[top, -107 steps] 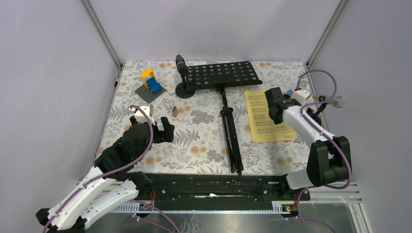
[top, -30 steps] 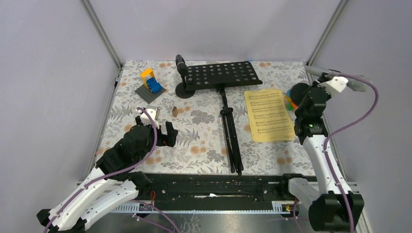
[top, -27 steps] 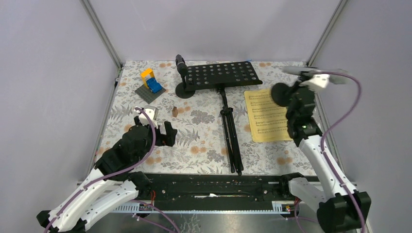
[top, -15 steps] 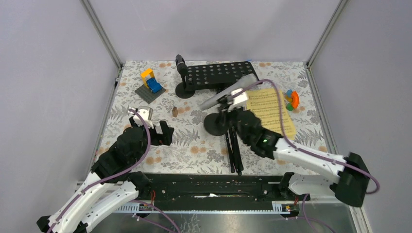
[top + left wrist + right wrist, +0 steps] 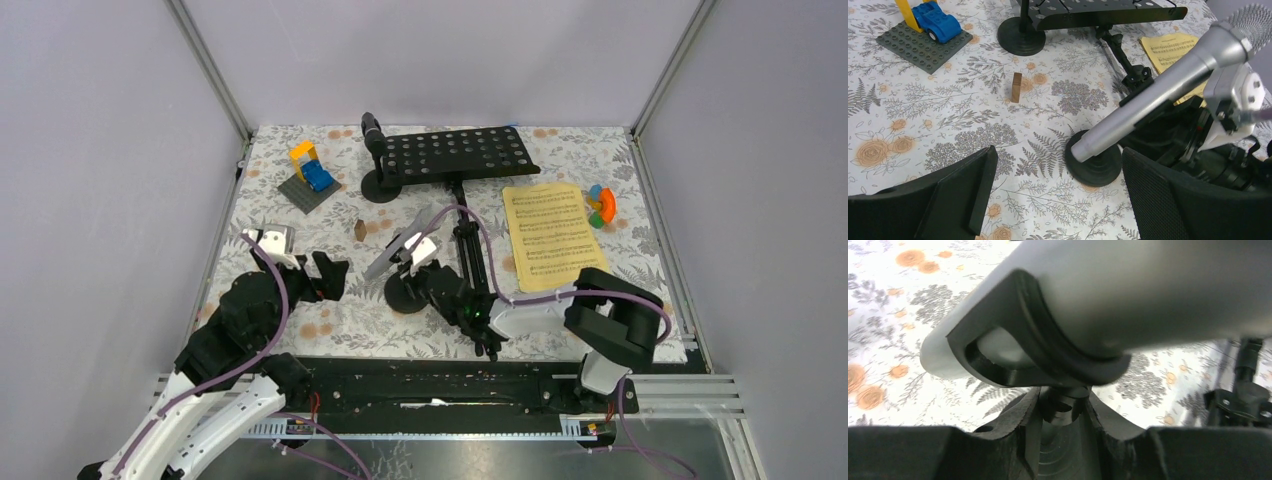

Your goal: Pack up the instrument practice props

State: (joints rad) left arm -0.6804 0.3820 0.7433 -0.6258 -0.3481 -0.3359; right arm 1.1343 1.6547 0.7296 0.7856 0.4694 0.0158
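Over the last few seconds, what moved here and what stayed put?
The right end effector, shut on the disc-based post, swung the silver microphone from the far right to left of the legs of the music rack. The left end effector, open, shifted slightly. Unmoved: music rack, sheet music, black microphone, block build.

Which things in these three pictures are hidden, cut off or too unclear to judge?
Right wrist view: the silver microphone, close and blurred, fills the upper half; the short post in the fingers is too dark for detail.
Left wrist view: the top edge cuts off the black microphone; only its round base shows.
Top view: the notes on the yellow sheet are too small to read.
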